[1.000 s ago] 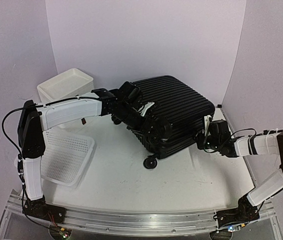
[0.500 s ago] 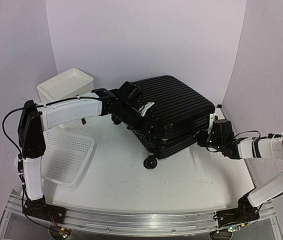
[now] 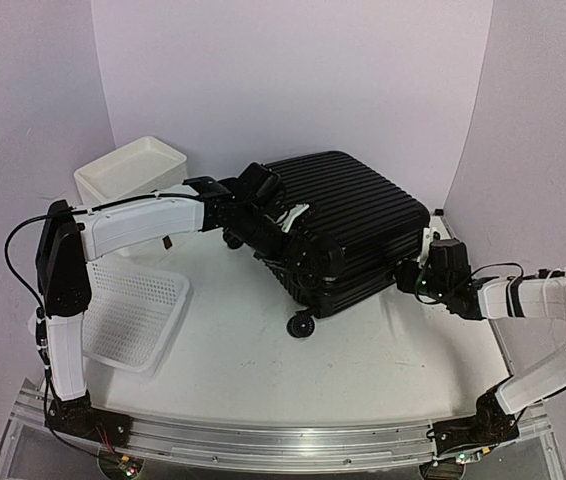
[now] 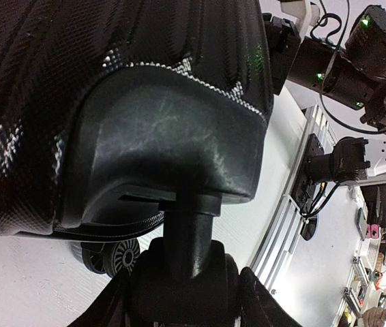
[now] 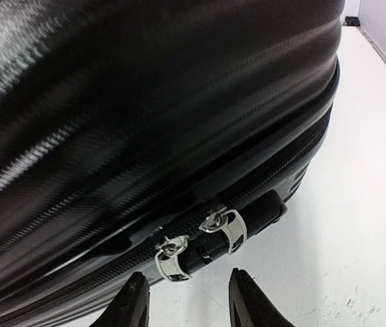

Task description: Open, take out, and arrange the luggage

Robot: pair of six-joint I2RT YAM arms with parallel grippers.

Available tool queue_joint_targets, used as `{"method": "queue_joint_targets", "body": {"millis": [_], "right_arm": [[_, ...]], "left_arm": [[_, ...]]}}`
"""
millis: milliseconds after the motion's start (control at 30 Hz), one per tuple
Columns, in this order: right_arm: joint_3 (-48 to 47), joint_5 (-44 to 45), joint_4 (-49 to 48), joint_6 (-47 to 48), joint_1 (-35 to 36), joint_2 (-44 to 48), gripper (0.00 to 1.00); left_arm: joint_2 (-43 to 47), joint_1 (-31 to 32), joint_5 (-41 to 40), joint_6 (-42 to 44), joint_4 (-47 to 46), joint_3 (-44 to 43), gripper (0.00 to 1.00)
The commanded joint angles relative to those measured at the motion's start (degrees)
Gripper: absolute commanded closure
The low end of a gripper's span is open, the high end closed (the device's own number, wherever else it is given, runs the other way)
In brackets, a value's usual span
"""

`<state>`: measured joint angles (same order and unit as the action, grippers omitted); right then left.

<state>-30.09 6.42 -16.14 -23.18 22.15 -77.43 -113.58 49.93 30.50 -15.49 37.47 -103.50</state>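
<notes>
The luggage (image 3: 348,222), a black ribbed hard-shell suitcase, lies tilted at the table's middle. My left gripper (image 3: 295,250) is at its front left corner. In the left wrist view that gripper (image 4: 186,296) is shut on a black caster wheel (image 4: 187,272), whose stem runs up into the corner housing (image 4: 166,150). My right gripper (image 3: 408,273) sits at the suitcase's right side. Its jaws (image 5: 187,300) stand open just short of two silver zipper pulls (image 5: 172,262) on the closed zipper, with nothing between the fingers.
A white drawer box (image 3: 128,172) stands at the back left. A white perforated basket (image 3: 135,310) lies at the left front. Another caster wheel (image 3: 301,324) sticks out at the suitcase's near corner. An aluminium rail (image 3: 283,440) runs along the near edge.
My right gripper has risen a little and turned, staying at the suitcase's side. The left arm and the suitcase have not moved.
</notes>
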Motion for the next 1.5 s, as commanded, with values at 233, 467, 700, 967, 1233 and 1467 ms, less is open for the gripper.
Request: {"method": "queue_joint_targets", "body": {"millis": [233, 467, 700, 967, 1233, 1467], "right_arm": [[-2.5, -2.4, -11.4, 9.3, -0.3, -7.5, 0.62], [-2.5, 1.4, -14.3, 16.2, -0.2, -8.7, 0.64], [-2.8, -0.1, -18.2, 22.5, -0.2, -10.5, 0.76], [-2.3, 2.4, -19.0, 27.5, -0.4, -10.7, 1.0], [-1.5, -16.9, -16.3, 23.8, -7.8, -8.1, 1.0], [-7.1, -40.4, -6.9, 26.7, -10.8, -11.3, 1.0]], "left_arm": [[3.0, -0.4, 3.4, -1.0, -9.8, -6.7, 0.81], [2.9, -0.4, 3.4, -1.0, -9.8, -6.6, 0.81], [2.2, -0.4, 3.9, -1.7, -9.8, -6.8, 0.81], [2.6, -0.4, 3.8, -1.5, -9.8, -6.3, 0.81], [2.9, -0.4, 3.3, -1.2, -9.8, -5.9, 0.81], [2.7, -0.4, 3.3, -1.5, -9.8, -6.4, 0.82]]}}
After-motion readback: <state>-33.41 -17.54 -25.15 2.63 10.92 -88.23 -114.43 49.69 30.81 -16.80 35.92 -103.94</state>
